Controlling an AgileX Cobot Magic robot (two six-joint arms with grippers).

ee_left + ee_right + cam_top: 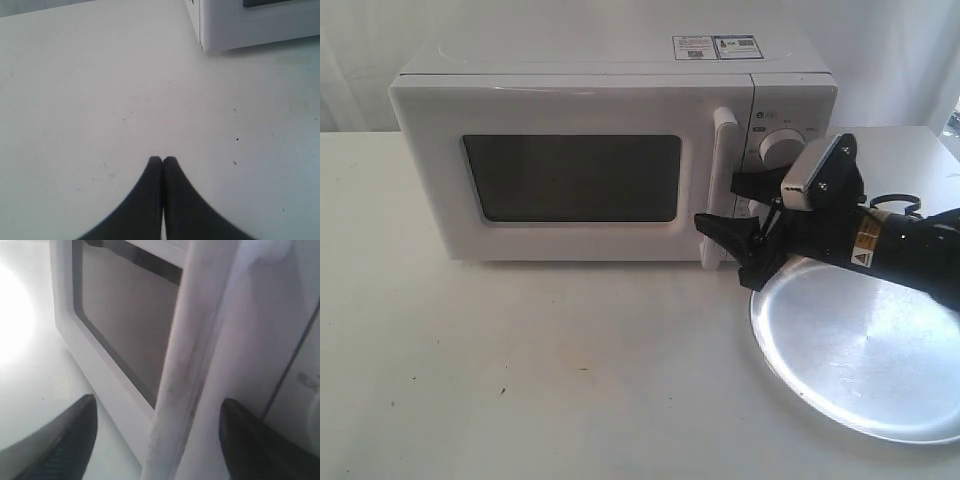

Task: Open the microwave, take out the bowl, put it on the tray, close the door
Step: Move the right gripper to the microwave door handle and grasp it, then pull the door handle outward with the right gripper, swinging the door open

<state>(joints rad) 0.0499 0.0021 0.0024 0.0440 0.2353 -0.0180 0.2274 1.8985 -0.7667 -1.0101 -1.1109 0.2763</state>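
Note:
The white microwave (610, 90) stands at the back of the table with its door (570, 180) closed. Nothing shows through the dark window, so the bowl is hidden. My right gripper (725, 203) is open, with one black finger on each side of the lower part of the tall white handle (723, 160). The right wrist view shows the handle (195, 360) running between the spread fingers (75, 440) of the right gripper (159, 405), which do not press on it. The silver tray (865, 350) lies under the right arm. My left gripper (162, 161) is shut and empty above bare table, near a microwave corner (235, 25).
A round white knob (780, 147) sits on the control panel just beside the upper finger. The white table (520, 380) stretches in front of the microwave. A pale curtain hangs behind it. The tray reaches the picture's right edge.

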